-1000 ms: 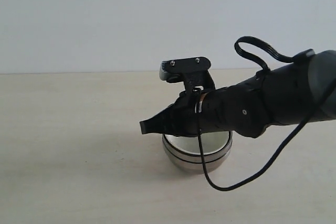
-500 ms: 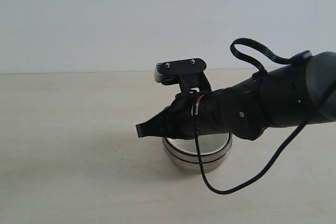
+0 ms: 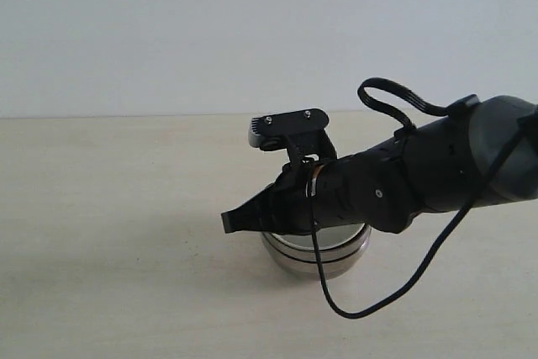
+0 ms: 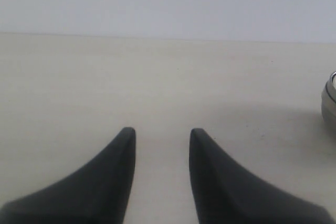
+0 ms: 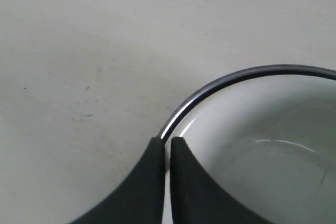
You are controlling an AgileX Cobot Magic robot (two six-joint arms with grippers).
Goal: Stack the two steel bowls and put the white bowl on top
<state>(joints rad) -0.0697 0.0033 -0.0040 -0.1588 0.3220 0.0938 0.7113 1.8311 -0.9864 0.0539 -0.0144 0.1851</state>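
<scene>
Exterior view, right hand [image 3: 229, 221], dangling cable [image 3: 361, 315], partly hiding steel bowls [image 3: 287, 256]

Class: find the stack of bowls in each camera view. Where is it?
Exterior: bowl stack low centre, under the black arm.
Left wrist: only its steel wall, at the frame edge.
Right wrist: white bowl inside the steel rim, close up.
Shared landmark: the pale table.

Lab-type robot test setting is being indicated: a bare pale worktop [image 3: 101, 208] is being backed by a blank light wall [image 3: 168, 31], and a cabled robot arm [image 3: 437, 174] is being operated.
</scene>
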